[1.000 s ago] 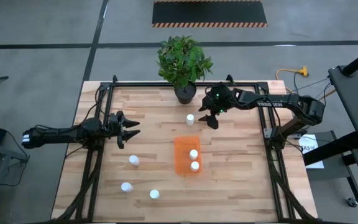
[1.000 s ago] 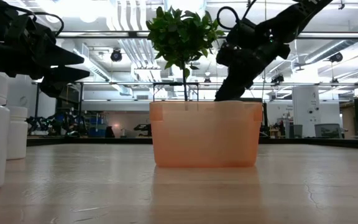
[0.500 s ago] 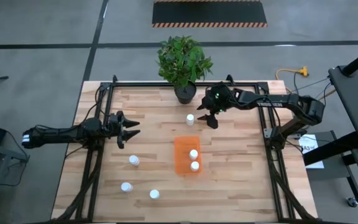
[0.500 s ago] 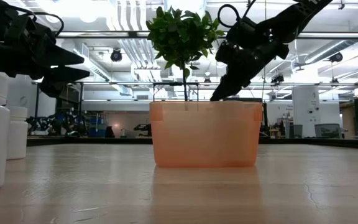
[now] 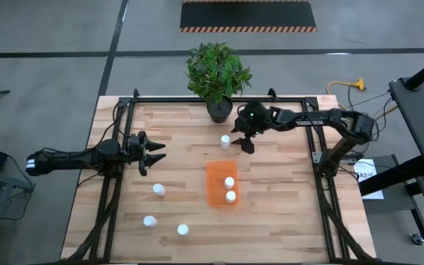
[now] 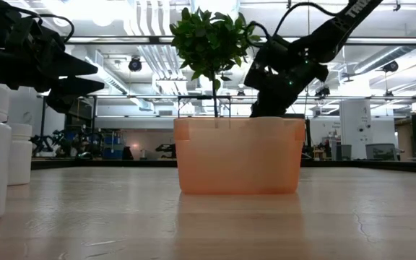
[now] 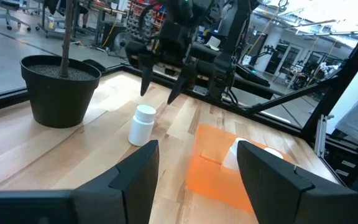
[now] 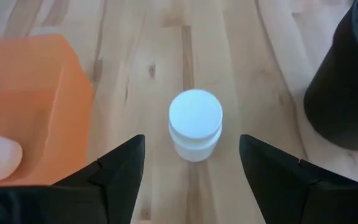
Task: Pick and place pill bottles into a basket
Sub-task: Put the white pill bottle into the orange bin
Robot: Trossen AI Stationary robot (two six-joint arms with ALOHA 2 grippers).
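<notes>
The orange basket (image 5: 221,184) sits mid-table with two white pill bottles (image 5: 230,189) inside. One bottle (image 5: 225,140) stands upright on the wood just beyond the basket's far edge; it also shows in the right wrist view (image 8: 195,132) and the left wrist view (image 7: 143,124). Three bottles (image 5: 158,190) stand near the table's left front. My right gripper (image 5: 241,138) is open, above and just right of the lone bottle, fingers pointing down. My left gripper (image 5: 155,152) is open and empty at the table's left.
A dark plant pot (image 5: 218,110) with a leafy plant stands at the far edge, close behind the lone bottle. Black frame rails (image 5: 116,184) run along the table's left and right sides.
My right gripper has moved toward the table's left, closer to the lone bottle, and has come a little lower. Its fingers stay open. Nothing else has moved.
</notes>
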